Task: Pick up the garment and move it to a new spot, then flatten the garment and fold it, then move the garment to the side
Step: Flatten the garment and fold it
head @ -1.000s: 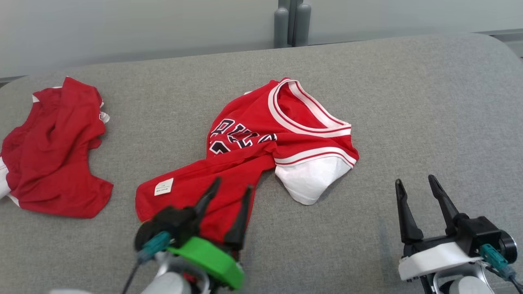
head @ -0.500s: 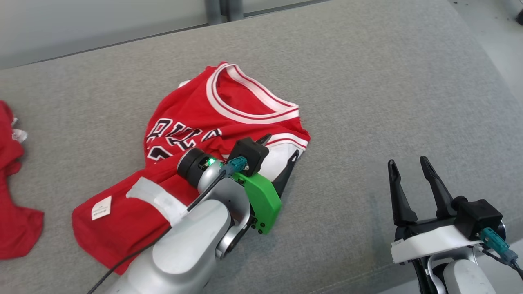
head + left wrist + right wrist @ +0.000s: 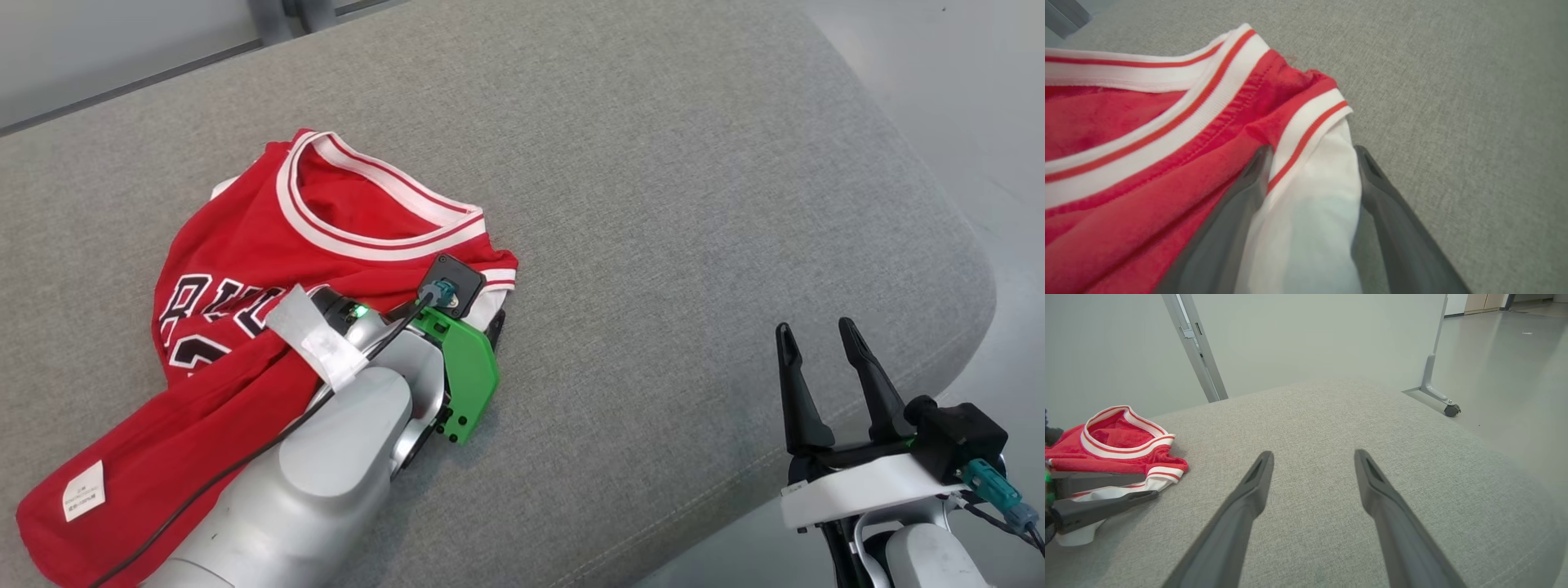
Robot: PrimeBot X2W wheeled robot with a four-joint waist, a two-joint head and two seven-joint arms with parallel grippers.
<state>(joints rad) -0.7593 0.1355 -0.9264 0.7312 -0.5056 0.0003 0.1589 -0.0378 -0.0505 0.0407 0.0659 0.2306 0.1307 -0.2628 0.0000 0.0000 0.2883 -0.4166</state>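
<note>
**Item 1, garment** [image 3: 269, 245]. Red basketball jersey, crumpled on the table [image 3: 653, 204]. It lies centre left in the head view and trails down to the lower left corner.
- Neckband [image 3: 367, 237]: white with red stripes, uppermost, gaping toward the top of the frame.
- Lettering [image 3: 212, 302]: black edged in white, at the left, partly folded under (I cannot read the whole word).
- Label [image 3: 84, 490]: small, white, near the lower left corner.
- White fold [image 3: 1310, 212]: below a striped armhole edge, at the garment's right side.

**Item 2, my left fingers** [image 3: 1380, 192]. Spread wide and set low on the table, one on either side of the white fold. The cloth fills the gap between them, and they are not pinched shut on it. In the left wrist view they rise from the bottom centre. My forearm [image 3: 326, 474] crosses the red cloth from the bottom of the head view. It carries a green bracket [image 3: 465, 376] at the wrist and a strip of pale tape [image 3: 318, 343] farther back.

**Item 3, my right fingers** [image 3: 869, 384]. Spread wide and holding nothing. They sit at the lower right of the head view, over the table's near edge and well apart from the garment. In the right wrist view they point across bare grey cloth, with the garment at the far left edge.

**Item 4, table.** Grey woven covering, with a rounded corner at the right of the head view. Pale floor [image 3: 963, 122] lies beyond it. A castor [image 3: 1449, 410] stands on that floor, upper right in the right wrist view.
</note>
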